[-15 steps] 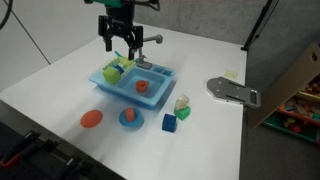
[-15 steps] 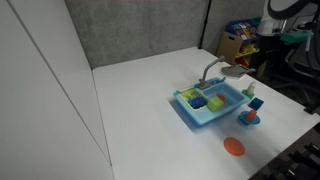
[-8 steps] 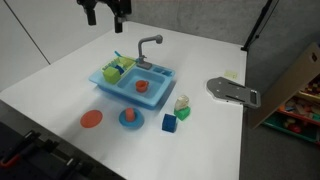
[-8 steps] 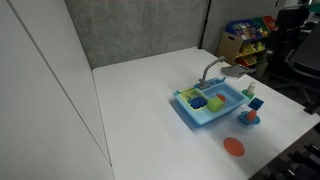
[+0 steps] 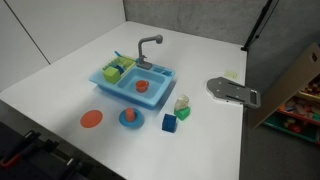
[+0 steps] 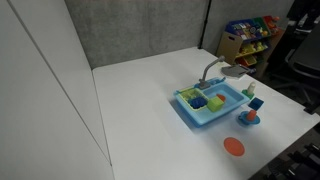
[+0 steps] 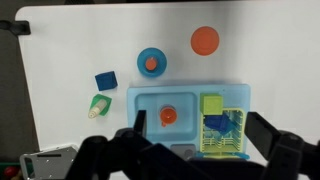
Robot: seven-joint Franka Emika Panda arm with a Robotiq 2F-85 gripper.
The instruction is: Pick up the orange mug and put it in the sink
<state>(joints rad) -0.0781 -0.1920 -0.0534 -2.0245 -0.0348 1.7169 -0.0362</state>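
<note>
Orange mug (image 7: 168,116) sits in the open basin of the blue sink (image 7: 131,110), approx. centred and mouth up as far as we can tell. Just beside it is the rack compartment w/ green pieces (image 7: 214,104). The faucet (image 5: 150,45) stands at the sink's back rim, apart from the mug. Outside the sink on the white table (image 7: 60,50) are a blue plate (image 7: 152,63) carrying a small orange piece, an orange disc (image 7: 205,40), a blue cube (image 7: 106,81) and a green-and-white block (image 7: 97,106), all well apart from the mug.

Gripper (image 7: 192,130) hangs high over the sink in the wrist view, fingers spread wide, nothing btwn them. Only the second exterior view shows it.

We judge the placing done, so what's left is the exit. To do it well:
- move w/ jaws apart, no re-grip
- go straight up and away, no sideways sweep near the faucet
- no dipping back toward the basin, which could tip the mug
</note>
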